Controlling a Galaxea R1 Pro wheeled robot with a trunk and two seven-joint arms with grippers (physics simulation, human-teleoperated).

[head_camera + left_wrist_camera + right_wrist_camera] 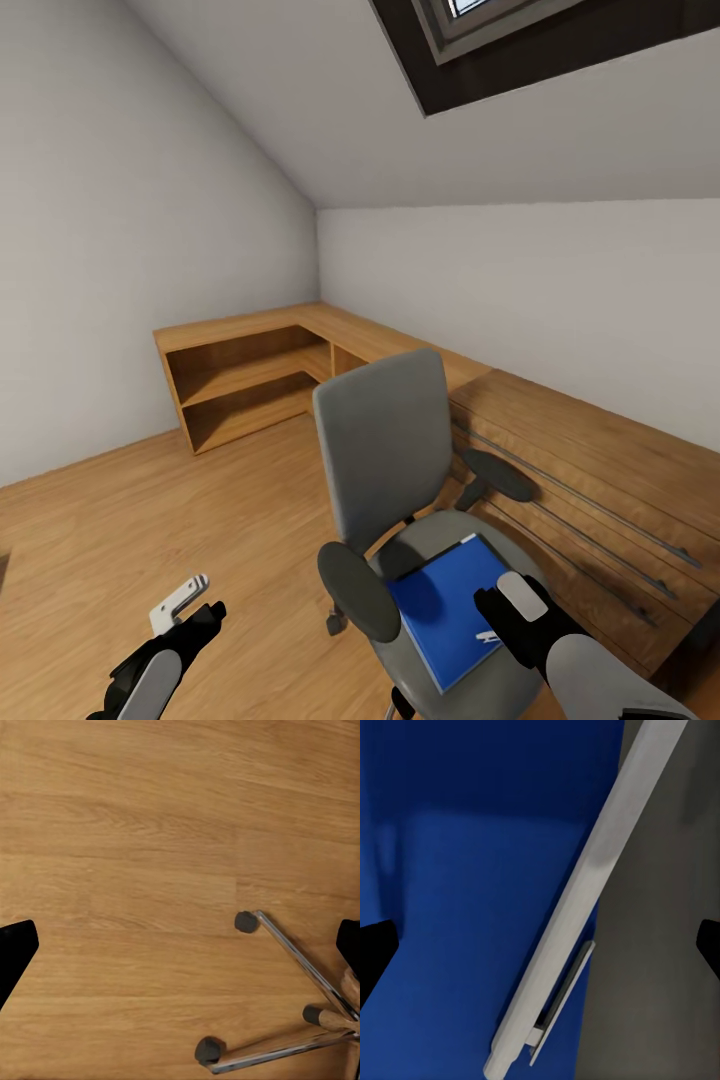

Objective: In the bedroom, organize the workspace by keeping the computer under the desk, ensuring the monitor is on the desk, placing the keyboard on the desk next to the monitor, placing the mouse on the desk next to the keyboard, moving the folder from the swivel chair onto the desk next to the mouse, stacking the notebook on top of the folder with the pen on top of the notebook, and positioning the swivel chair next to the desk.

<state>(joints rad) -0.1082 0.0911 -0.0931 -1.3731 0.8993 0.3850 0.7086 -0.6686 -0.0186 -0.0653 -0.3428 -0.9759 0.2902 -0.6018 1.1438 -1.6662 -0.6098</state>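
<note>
The grey swivel chair (385, 450) stands on the wood floor in front of the low wooden desk (600, 440). A blue folder (445, 610) lies flat on its seat. A light grey pen (577, 892) lies along the folder's edge, partly over the grey seat (660, 945). My right gripper (508, 618) hovers just above that edge, open, with its black fingertips (375, 952) wide on either side of the pen. My left gripper (190, 612) hangs open over bare floor left of the chair, and the chair's chrome legs and casters (292, 960) lie below it.
An open wooden shelf unit (250, 385) fills the far corner under the sloped ceiling, joined to the desk run along the right wall. A skylight (470, 20) is overhead. Open floor (150, 520) lies to the chair's left.
</note>
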